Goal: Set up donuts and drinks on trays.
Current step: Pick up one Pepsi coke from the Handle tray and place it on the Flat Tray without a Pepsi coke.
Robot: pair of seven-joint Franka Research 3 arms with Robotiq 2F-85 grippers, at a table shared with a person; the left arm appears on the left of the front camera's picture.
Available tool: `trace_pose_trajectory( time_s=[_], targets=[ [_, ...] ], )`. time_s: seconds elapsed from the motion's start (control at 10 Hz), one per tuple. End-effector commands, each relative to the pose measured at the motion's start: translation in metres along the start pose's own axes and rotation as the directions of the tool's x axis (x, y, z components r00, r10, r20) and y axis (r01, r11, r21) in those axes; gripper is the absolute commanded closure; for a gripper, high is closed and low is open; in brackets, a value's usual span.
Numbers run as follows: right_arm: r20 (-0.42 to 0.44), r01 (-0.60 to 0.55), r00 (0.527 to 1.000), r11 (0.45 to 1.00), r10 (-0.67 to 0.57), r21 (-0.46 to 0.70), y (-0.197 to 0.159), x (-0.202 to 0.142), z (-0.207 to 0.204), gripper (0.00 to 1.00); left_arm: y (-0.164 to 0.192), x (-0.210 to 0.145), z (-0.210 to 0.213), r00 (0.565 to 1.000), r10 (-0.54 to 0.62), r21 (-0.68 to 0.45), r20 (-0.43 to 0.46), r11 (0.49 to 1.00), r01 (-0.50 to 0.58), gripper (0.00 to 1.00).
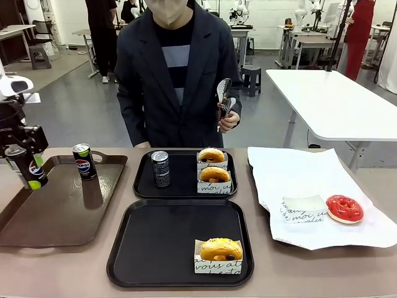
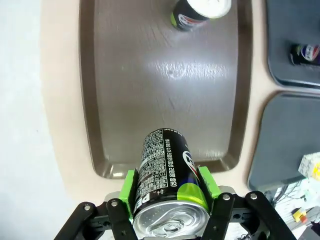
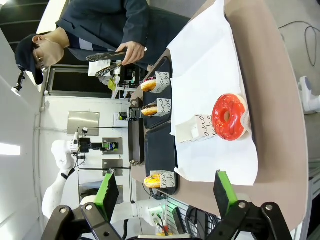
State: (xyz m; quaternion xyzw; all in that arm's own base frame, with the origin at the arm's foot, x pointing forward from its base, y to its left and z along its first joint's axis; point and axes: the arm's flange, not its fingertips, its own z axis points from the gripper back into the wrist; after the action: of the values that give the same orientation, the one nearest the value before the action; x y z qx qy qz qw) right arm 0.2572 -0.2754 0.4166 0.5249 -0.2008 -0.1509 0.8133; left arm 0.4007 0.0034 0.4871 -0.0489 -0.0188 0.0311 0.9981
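At brown tray [image 1: 62, 217] edge, gripped can [image 1: 30, 171]

Trays [image 1: 177, 239] blk; handled tray [image 1: 62, 214] brown. Cans [image 1: 84, 161] blk w/ red-white-blue logo, green base. Donuts [image 1: 214, 174] golden-brown; red-iced donut [image 1: 344, 208] too. Sleeves [image 1: 301, 211] white, blk script.

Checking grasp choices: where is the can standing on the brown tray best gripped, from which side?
Grip the can across its round wall at mid-height, level, from the robot's side. It stands upright and slim with bare brown tray around it, so fingers should fit either side.
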Motion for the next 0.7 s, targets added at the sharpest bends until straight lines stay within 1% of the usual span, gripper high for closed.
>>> trace_pose_trajectory(
  time_s=[0.0,0.1,0.2,0.6],
  targets=[
    [-0.009,-0.001,1.0,1.0,0.001,0.002,0.0,-0.001,0.002,0.0,0.003,-0.008,0.002,1.0,0.02,-0.008,-0.005,1.0,-0.02,0.76],
    [-0.009,-0.001,1.0,1.0,0.001,0.002,0.0,-0.001,0.002,0.0,0.01,-0.004,0.004,0.999,0.05,-0.027,0.006,0.998,-0.05,0.76],
    [-0.009,-0.001,1.0,1.0,0.001,0.002,0.0,-0.001,0.002,0.0,0.0,-0.01,0.006,1.0,-0.001,-0.002,-0.002,1.0,0.001,0.76],
    [-0.009,-0.001,1.0,1.0,0.001,0.002,0.0,-0.001,0.002,0.0,0.0,-0.01,0.006,1.0,-0.001,-0.002,-0.002,1.0,0.001,0.76]
  ],
)
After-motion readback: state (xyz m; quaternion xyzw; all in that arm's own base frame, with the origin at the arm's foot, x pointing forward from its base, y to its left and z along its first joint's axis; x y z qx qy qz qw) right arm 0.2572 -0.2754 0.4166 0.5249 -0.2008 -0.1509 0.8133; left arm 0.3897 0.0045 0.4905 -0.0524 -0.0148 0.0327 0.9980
